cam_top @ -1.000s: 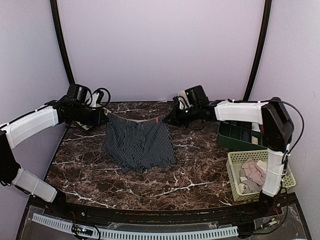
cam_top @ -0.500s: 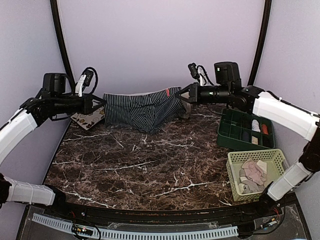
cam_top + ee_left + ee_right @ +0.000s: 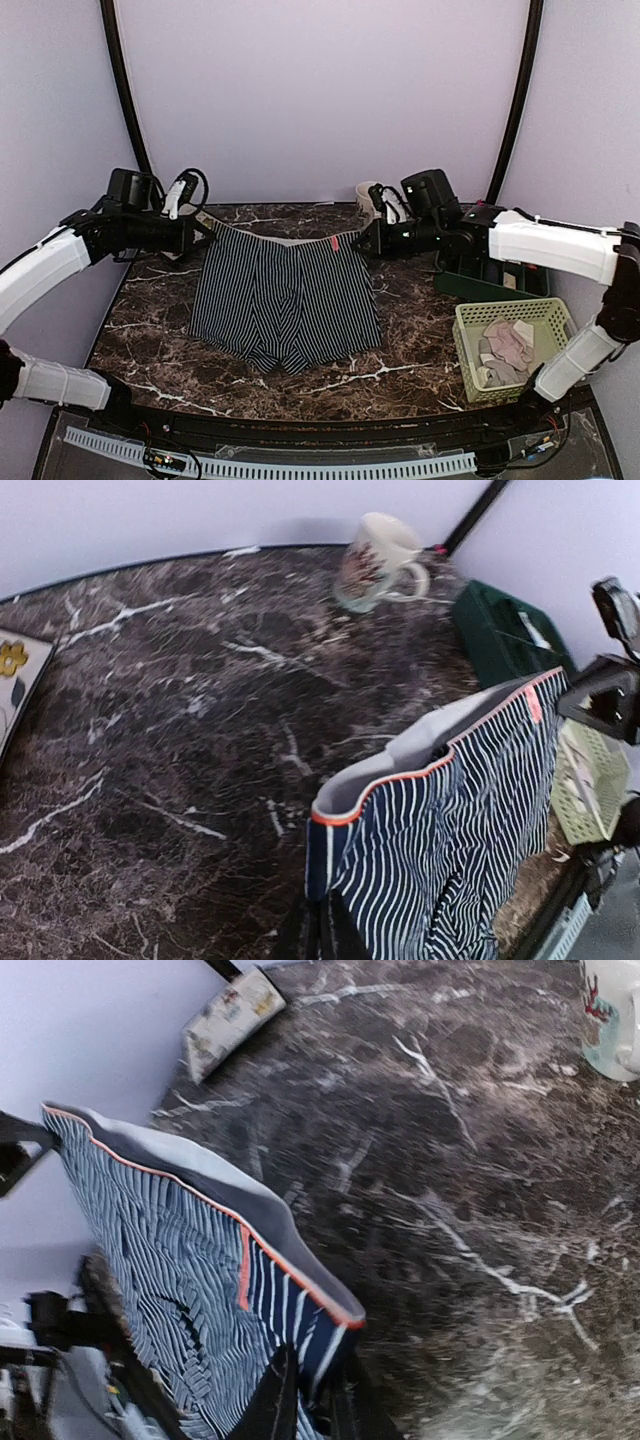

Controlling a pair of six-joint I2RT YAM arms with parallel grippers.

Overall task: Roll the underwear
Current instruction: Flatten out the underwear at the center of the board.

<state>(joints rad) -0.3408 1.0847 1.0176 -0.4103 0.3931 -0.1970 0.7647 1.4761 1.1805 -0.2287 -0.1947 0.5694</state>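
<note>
The navy striped underwear [image 3: 285,305] with a grey, orange-edged waistband hangs stretched between both grippers, its leg ends draped on the marble table [image 3: 400,345]. My left gripper [image 3: 208,231] is shut on the waistband's left corner, seen in the left wrist view [image 3: 325,920] with the cloth [image 3: 450,840] beside it. My right gripper [image 3: 360,243] is shut on the right corner, seen in the right wrist view [image 3: 315,1400] with the cloth [image 3: 170,1260]. The pink underwear [image 3: 505,345] lies in the pale basket [image 3: 465,330].
A beige mug [image 3: 368,196] stands at the back behind the right gripper. A dark green tray [image 3: 470,282] sits at the right beyond the basket. A floral card [image 3: 225,1015] lies at the back left. Purple walls enclose the table.
Both grippers have gone up and come partly back down with the striped underwear. It was held high and bunched at the back; now it spreads out with its lower part on the table.
</note>
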